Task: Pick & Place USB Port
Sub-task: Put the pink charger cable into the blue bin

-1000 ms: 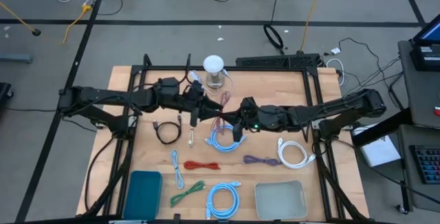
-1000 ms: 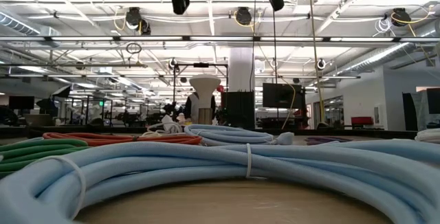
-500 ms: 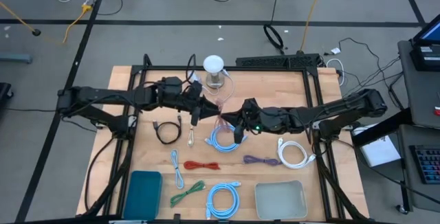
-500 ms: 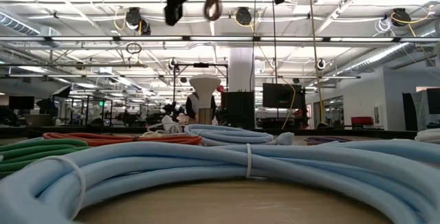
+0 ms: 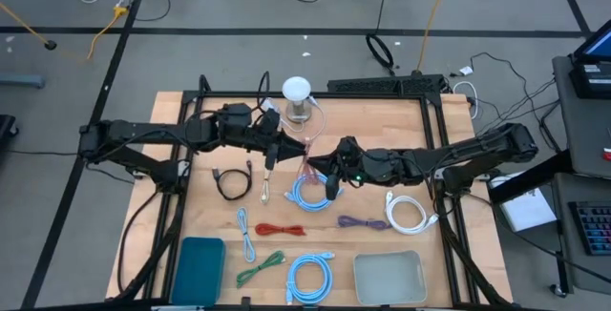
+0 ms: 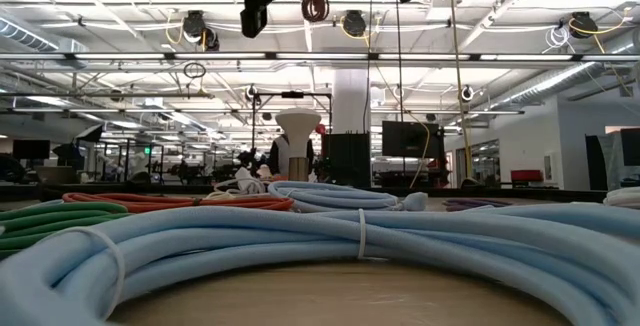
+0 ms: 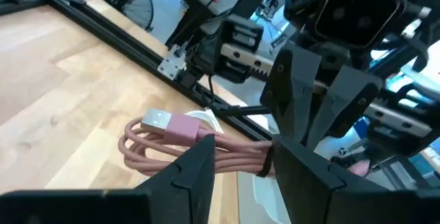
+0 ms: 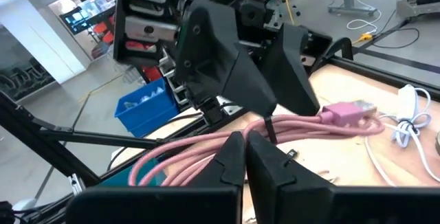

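Between both grippers, a coiled pink rubbery cable (image 7: 206,148) hangs.

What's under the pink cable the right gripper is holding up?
Bare wooden table and a white cable lie below the pink cable, held by the right gripper. The grippers' fingers cover the rest.

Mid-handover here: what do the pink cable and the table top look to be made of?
Pink cable: probably a soft, matte rubbery or plastic jacket, since it bends into smooth loops; its plug has a metal-looking tip in a pink plastic housing. It is gripped by the right hand. Table top: light wood with visible grain and plank seams, apparently a smooth finish.
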`<state>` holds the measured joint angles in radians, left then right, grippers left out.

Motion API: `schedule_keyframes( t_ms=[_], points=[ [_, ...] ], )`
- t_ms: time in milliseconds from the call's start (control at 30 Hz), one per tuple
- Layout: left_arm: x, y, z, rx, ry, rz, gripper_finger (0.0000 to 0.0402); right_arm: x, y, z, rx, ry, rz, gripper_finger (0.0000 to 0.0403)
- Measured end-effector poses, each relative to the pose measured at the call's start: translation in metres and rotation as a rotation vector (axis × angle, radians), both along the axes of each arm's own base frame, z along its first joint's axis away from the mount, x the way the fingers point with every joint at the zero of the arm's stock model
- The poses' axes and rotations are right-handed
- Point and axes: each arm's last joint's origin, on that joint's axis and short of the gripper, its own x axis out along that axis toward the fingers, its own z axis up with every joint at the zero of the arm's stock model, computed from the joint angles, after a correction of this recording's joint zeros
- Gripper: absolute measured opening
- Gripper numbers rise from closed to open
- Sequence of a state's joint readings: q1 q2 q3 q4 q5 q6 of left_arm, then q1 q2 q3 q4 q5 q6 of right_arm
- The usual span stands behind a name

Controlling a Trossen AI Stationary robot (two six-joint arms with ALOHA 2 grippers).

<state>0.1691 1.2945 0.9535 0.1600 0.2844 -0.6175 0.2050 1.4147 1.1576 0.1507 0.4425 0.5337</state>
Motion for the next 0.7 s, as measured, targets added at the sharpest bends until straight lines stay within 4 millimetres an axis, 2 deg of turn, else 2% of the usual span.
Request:
schedule_keyframes(
  t_ms=[133,333,433,533,700],
  points=[
    [0.0,0.001,0.001,-0.018,-0.007,0.005,0.0116,0.0,0.0,0.0,-0.002,0.005,0.003,0.0001],
    [0.0,0.0,0.001,-0.007,-0.008,-0.014,0.0039,-0.001,0.0,-0.003,-0.032,0.036,0.006,0.0001],
    [-0.001,0.004,0.002,-0.044,-0.012,-0.057,0.0022,-0.002,0.0,-0.008,-0.046,0.096,-0.003,0.0001],
    [-0.002,0.008,0.004,-0.099,-0.031,-0.11,0.0037,-0.005,-0.001,-0.015,-0.075,0.168,-0.048,0.0],
    [-0.009,0.007,0.017,-0.182,-0.077,-0.145,0.0111,-0.008,-0.003,-0.02,-0.133,0.231,-0.122,0.0]
  ],
)
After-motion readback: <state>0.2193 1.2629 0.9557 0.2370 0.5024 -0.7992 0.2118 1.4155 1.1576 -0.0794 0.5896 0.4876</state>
